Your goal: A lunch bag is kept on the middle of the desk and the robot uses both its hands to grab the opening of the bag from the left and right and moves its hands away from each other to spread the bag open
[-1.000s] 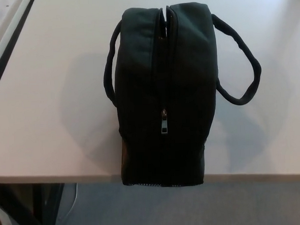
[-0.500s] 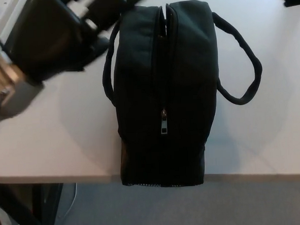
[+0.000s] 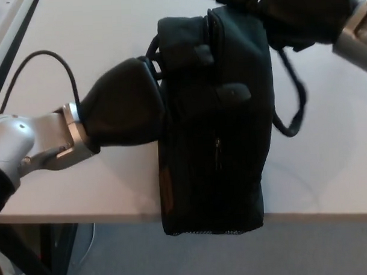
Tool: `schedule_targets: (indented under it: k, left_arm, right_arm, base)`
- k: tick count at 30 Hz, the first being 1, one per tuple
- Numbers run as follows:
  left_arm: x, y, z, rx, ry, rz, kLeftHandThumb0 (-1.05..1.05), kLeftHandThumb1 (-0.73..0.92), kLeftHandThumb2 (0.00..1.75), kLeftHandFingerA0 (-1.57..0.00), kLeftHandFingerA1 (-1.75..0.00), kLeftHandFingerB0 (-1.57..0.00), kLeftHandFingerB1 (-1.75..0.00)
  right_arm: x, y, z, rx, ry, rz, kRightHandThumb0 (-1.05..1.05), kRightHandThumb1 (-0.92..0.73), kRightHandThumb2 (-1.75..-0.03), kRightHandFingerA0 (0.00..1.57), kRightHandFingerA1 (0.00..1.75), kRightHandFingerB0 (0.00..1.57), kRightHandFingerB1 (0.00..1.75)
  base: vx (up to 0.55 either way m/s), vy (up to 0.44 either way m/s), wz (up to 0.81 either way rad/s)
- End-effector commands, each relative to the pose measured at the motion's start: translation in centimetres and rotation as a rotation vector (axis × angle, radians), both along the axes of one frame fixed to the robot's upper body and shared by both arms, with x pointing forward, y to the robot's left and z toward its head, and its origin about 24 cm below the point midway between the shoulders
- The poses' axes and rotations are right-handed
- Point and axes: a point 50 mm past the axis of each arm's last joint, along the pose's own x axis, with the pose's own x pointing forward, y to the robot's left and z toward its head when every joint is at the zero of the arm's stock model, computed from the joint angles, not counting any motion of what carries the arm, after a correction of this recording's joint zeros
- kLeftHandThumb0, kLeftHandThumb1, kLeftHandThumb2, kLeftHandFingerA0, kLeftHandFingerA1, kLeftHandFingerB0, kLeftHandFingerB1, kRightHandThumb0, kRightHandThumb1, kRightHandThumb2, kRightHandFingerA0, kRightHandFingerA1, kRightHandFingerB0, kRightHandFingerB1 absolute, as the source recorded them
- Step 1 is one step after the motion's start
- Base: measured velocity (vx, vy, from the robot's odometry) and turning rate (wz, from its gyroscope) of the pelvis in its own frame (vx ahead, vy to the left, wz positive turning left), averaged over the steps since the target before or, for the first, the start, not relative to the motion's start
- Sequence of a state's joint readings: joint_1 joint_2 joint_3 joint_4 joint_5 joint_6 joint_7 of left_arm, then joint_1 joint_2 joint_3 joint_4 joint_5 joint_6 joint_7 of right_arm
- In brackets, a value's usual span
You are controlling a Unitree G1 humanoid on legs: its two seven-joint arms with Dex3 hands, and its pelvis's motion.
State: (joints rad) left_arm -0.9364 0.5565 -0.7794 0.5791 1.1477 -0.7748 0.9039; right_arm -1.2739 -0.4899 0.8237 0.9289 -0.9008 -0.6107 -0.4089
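Left hand [image 3: 125, 109] grasps bag [image 3: 233, 166] from frame left, fingers [image 3: 233, 92] draped over zipper. Right hand [image 3: 300, 13], upper right, grips bag's far edge. Bag sits mid-frame, overhanging desk [image 3: 60, 57] edge.

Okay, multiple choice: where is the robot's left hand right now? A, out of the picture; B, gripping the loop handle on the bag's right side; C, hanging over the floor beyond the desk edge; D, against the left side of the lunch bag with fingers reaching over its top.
D: the left hand presses the left side of the black lunch bag, with its fingers lying across the bag's top near the zipper.
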Motion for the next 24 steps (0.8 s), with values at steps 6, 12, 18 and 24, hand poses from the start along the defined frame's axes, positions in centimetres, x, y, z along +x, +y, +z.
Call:
schedule_targets:
  k: [6, 12, 18, 24]
  left_arm:
    - [-0.3, 2.6, -2.2, 0.15, -0.123, -0.118, -0.06, 0.49, 0.59, -0.36, -0.42, -0.28, -0.35]
    - [-0.4, 3.2, -2.3, 0.179, -0.13, -0.122, -0.21, 0.45, 0.59, -0.37, -0.45, -0.4, -0.37]
    - [-1.3, 3.7, -2.6, 0.038, -0.041, -0.179, -0.35, 0.31, 1.08, -1.03, -1.68, -0.95, -1.31]
    - [-1.7, 5.2, -2.6, 0.021, 0.01, -0.132, -0.33, 0.25, 1.14, -0.96, -1.65, -0.89, -1.34]
  right_arm:
    - [-1.8, 0.9, -2.1, -0.305, -0.031, 0.235, -0.21, -0.49, -0.65, 0.15, 0.36, 0.06, 0.24]
    - [-2.5, -0.2, -3.6, -0.346, 0.011, 0.267, -0.25, -0.53, -0.59, 0.15, 0.33, 0.1, 0.27]
    - [-3.1, -2.0, -5.4, -0.237, 0.085, 0.288, -0.4, -0.53, -0.56, 0.64, 1.17, 0.72, 0.85]
    - [-3.4, -3.2, -7.2, -0.186, 0.076, 0.304, -0.33, -0.61, -0.61, 0.83, 1.64, 0.83, 1.17]
  base:
    - [0.0, 0.0, 0.0]
    - [0.0, 0.0, 0.0]
    - [0.0, 0.0, 0.0]
    - [0.0, 0.0, 0.0]
